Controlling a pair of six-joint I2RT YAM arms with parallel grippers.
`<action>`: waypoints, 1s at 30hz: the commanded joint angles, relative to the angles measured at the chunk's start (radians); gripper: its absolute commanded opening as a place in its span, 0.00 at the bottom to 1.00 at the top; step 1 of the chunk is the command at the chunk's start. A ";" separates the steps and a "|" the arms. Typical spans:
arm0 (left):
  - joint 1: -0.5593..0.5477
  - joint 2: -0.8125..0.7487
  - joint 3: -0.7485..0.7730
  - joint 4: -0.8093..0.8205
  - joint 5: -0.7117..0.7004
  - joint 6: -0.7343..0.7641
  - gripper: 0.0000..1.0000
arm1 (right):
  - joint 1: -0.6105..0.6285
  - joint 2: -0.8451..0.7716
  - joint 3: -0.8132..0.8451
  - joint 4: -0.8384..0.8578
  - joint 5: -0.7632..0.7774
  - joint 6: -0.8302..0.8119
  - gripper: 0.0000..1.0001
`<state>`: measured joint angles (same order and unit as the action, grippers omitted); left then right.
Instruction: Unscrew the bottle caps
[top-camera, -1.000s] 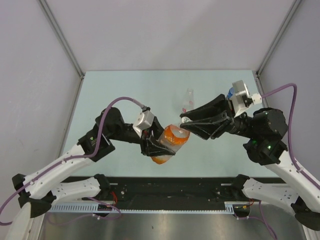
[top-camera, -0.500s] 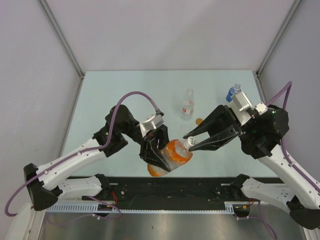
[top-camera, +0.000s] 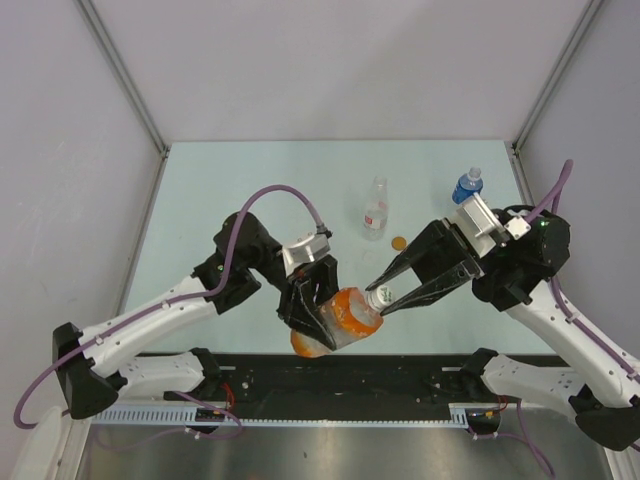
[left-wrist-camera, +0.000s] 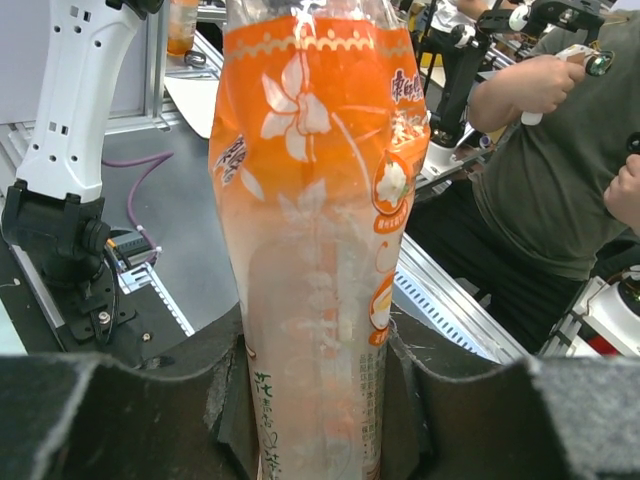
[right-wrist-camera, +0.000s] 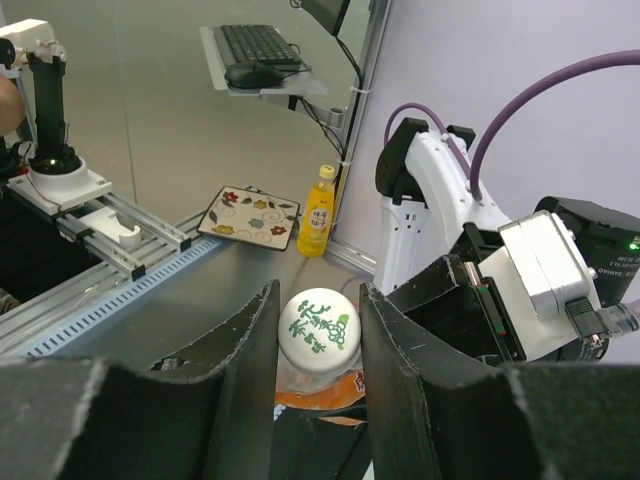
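Note:
An orange-labelled drink bottle (top-camera: 340, 316) is held off the table near its front edge, tilted steeply with the neck up and to the right. My left gripper (top-camera: 312, 318) is shut on the bottle's body (left-wrist-camera: 320, 230), one finger pressing each side. The bottle's white cap (top-camera: 380, 297) carries green print (right-wrist-camera: 318, 329). My right gripper (top-camera: 379, 293) is shut on that cap, its two dark fingers touching it left and right. A small orange cap (top-camera: 398, 242) lies loose on the table.
A clear bottle (top-camera: 375, 210) stands at mid table. A blue-labelled bottle (top-camera: 466, 186) with a white cap stands at the right rear, close behind my right arm. Grey walls enclose the table on three sides.
Both arms have carried the orange bottle toward the near edge of the table. The right gripper stays on the cap, and the left gripper has tightened slightly on the body.

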<state>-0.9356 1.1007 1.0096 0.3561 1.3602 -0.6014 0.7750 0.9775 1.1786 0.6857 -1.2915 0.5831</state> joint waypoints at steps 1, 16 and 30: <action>0.008 -0.025 0.055 0.035 -0.055 0.086 0.00 | 0.017 0.013 0.003 -0.029 -0.161 0.057 0.00; 0.011 -0.068 0.150 -0.462 -0.283 0.462 0.00 | -0.154 -0.074 0.004 -0.282 0.148 0.000 0.91; 0.003 -0.166 0.061 -0.543 -1.046 0.563 0.01 | -0.218 -0.148 0.047 -0.561 0.801 -0.032 1.00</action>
<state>-0.9310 0.9985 1.1065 -0.1986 0.6296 -0.0937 0.5602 0.8536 1.1801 0.1963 -0.7456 0.5411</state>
